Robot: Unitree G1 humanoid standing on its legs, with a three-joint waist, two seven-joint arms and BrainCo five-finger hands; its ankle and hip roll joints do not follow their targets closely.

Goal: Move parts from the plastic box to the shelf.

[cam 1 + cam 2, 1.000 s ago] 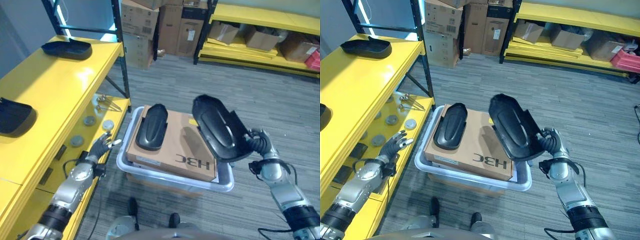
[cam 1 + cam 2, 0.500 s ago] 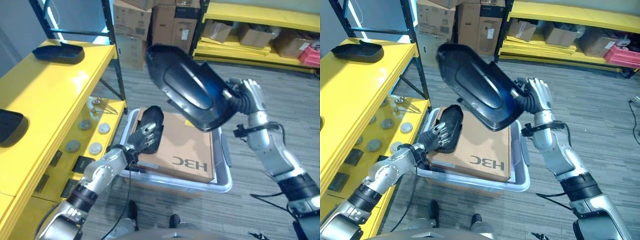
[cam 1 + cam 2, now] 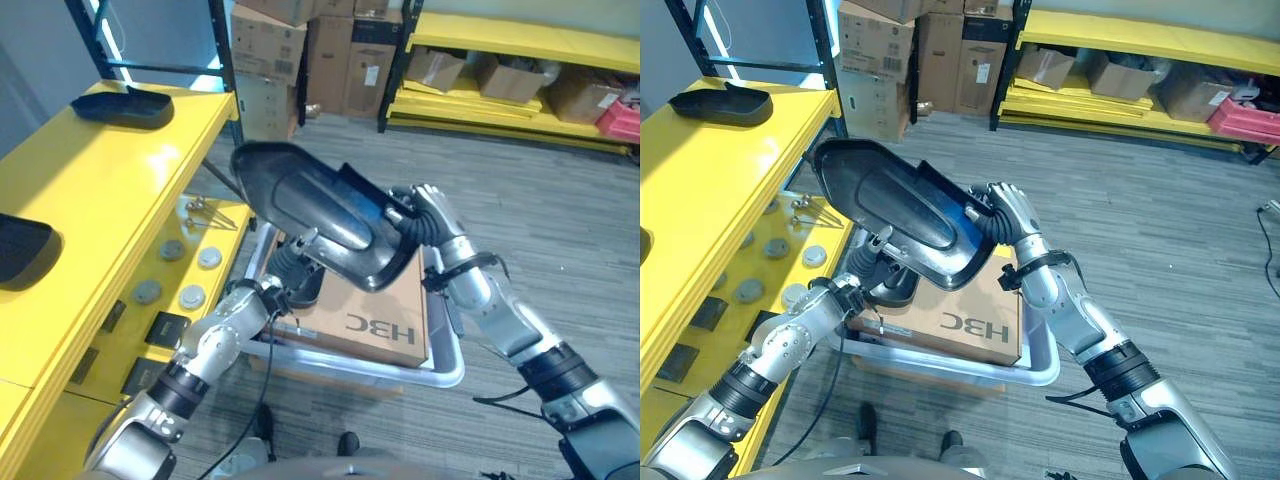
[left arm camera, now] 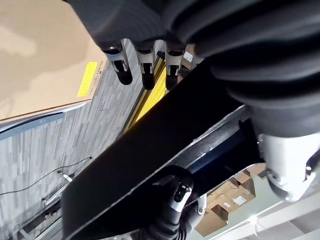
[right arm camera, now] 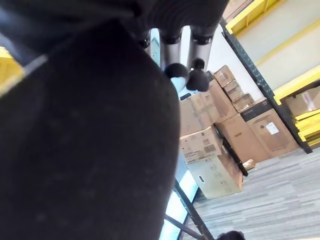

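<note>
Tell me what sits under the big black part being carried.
Under the big black part in the right hand: the left hand, a smaller black part, the cardboard box and plastic box. The smaller part is mostly covered.

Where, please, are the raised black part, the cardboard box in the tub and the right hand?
raised black part [image 3: 895, 210], right eye view, middle of its ridge
cardboard box [image 3: 385, 315], left eye view, bare top face
right hand [image 3: 1002, 215], right eye view, back of the hand

Grey striped plank-pattern floor [image 3: 1180, 230]. Stacked brown cardboard cartons [image 3: 925, 50] stand at the back beside a low yellow metal rack [image 3: 1140, 45] holding more open boxes. Pale blue-grey wall [image 3: 40, 70] behind dark blue steel uprights [image 3: 222, 60].
</note>
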